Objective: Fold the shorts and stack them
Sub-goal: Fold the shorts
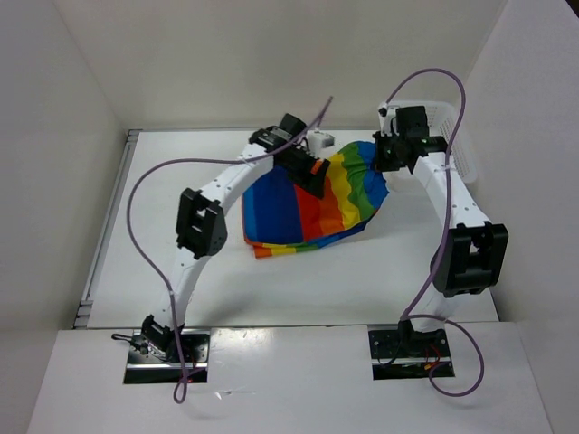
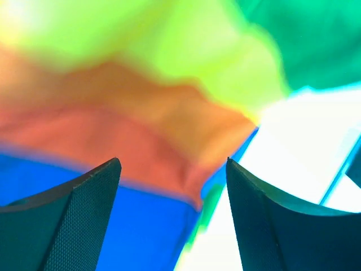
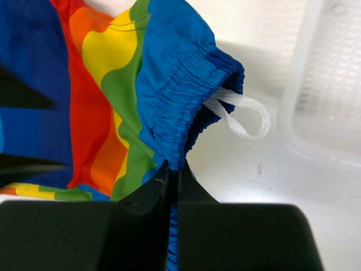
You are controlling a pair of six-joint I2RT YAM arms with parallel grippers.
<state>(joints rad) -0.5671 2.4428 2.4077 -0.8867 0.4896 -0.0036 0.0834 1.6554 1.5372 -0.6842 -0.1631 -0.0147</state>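
The rainbow-striped shorts [image 1: 312, 203] lie bunched in the middle of the table, partly lifted at the far right. My right gripper [image 3: 175, 172] is shut on the blue gathered waistband [image 3: 180, 84], with a white drawstring loop [image 3: 240, 116] hanging beside it. It shows at the shorts' upper right corner in the top view [image 1: 387, 155]. My left gripper [image 2: 172, 166] is open, its dark fingers [image 2: 73, 214] spread just above the red and blue fabric [image 2: 141, 141] near its edge. In the top view it hovers over the red stripe [image 1: 312, 172].
A white plastic mesh basket [image 1: 452, 136] stands at the far right of the table, also seen in the right wrist view [image 3: 333, 84]. White walls enclose the table on three sides. Purple cables loop above both arms.
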